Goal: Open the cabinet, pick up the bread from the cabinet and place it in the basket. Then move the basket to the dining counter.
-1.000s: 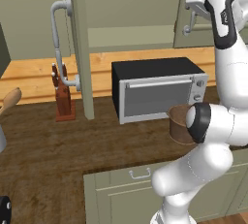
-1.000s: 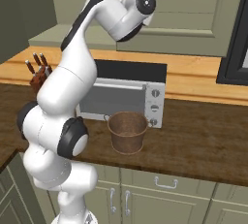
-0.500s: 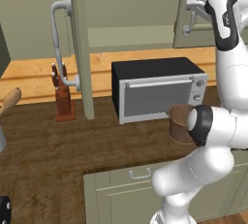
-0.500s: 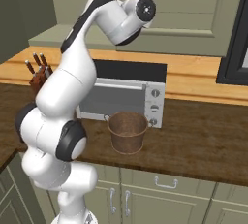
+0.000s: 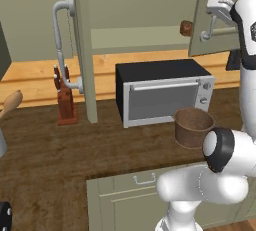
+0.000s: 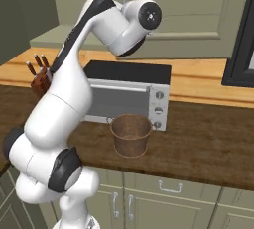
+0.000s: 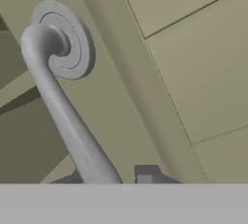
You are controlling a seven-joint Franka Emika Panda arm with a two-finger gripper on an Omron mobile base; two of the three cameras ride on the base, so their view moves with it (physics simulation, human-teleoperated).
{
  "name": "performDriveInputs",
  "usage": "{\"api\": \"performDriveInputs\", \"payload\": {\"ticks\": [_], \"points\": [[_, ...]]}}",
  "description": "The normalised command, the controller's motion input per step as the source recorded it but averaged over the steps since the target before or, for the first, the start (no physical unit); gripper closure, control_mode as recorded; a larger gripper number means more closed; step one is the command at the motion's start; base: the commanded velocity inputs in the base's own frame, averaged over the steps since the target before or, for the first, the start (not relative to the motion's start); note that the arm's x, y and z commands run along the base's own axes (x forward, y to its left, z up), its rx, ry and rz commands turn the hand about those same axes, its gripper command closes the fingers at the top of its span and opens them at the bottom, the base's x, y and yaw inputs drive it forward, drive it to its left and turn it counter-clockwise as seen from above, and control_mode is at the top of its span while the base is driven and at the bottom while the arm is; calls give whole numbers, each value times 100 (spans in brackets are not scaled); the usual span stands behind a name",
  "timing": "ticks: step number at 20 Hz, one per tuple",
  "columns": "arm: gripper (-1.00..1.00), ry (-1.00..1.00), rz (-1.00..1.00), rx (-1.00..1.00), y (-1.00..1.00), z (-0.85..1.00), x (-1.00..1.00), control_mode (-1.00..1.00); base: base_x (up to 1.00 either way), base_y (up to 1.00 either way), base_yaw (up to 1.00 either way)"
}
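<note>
Claw (image 5: 214, 6) clamped on cabinet handle (image 7: 63, 116); bread (image 5: 186, 27) just left

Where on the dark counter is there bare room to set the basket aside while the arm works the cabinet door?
Bare counter runs wide between the knife block and the front edge, left of the toaster oven. From the right base view, more bare wood lies right of the basket. It is crowded where the basket stands close before the oven. The gripper is shut on the door handle.
</note>
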Motion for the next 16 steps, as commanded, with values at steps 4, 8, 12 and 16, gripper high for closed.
{"api": "performDriveInputs", "payload": {"ticks": [4, 8, 12, 16], "points": [[100, 0, 0, 2, -52, 38, -100, -100, 0, 0, 0], [100, 0, 0, 1, -54, 35, -100, -100, 0, 0, 0], [100, 7, 0, 2, -50, 36, -100, -100, 0, 0, 0], [100, 7, 0, 3, -65, 32, -100, -100, 0, 0, 0]]}}
